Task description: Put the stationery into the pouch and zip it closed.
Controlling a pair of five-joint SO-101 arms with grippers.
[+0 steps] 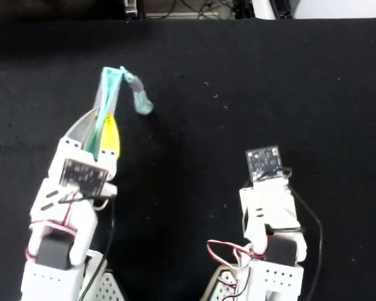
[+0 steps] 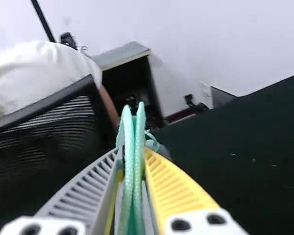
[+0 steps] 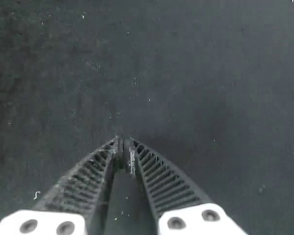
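Note:
My left gripper (image 1: 104, 123) is shut on a mint-green pouch (image 1: 108, 94), which it holds edge-on and lifted off the black table (image 1: 250, 88). The pouch sticks out past the grey and yellow fingers (image 1: 110, 138). A grey-green pull tab (image 1: 140, 99) hangs from its far end. In the left wrist view the pouch (image 2: 132, 147) runs as a thin strip between the ribbed pads (image 2: 171, 186), and I cannot tell whether its zip is closed. My right gripper (image 3: 123, 143) is shut with nothing in it, low over bare black cloth. The right arm (image 1: 269, 207) stands at the front right.
The table's far edge (image 1: 194, 19) has cables and equipment behind it. In the left wrist view a black mesh chair back (image 2: 44, 137) and a dark cabinet (image 2: 132, 78) stand beyond the table.

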